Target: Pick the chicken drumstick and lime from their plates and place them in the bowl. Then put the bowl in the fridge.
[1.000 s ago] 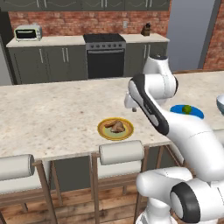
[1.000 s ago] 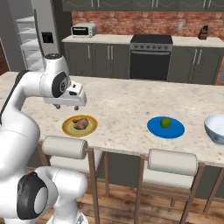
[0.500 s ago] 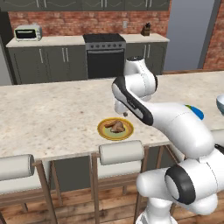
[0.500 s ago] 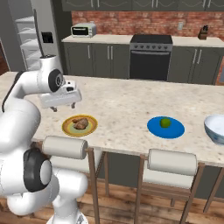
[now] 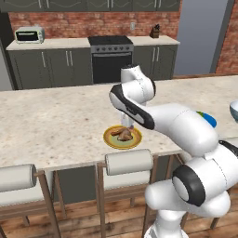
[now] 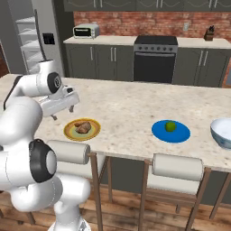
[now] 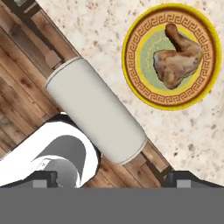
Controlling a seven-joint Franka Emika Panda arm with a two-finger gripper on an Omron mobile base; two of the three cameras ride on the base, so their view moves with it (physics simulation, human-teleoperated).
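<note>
The brown chicken drumstick (image 6: 82, 127) (image 5: 122, 134) (image 7: 177, 59) lies on the yellow-rimmed plate (image 6: 67, 131) (image 5: 108, 138) (image 7: 131, 52) near the counter's front edge. My gripper (image 6: 62, 113) (image 5: 126, 123) hangs open and empty just above that plate, slightly off its centre. In the hand view its fingertips (image 7: 43, 179) stand wide apart, with the plate at the upper right. The green lime (image 6: 170, 126) sits on the blue plate (image 6: 158, 131) (image 5: 210, 121) further right. The pale bowl (image 6: 222, 133) (image 5: 234, 109) stands at the counter's right end. The fridge (image 6: 27, 43) is open at the far left.
Padded stools (image 6: 68, 151) (image 6: 177, 167) (image 7: 96, 116) line the counter's front edge, one right under the yellow plate. Behind the counter are a black oven (image 6: 154, 58), dark cabinets and a toaster oven (image 6: 85, 31).
The arm has swung from the middle of the counter across to the yellow plate and lowered over it. The jaws stayed open. Drumstick, lime and bowl have not moved.
</note>
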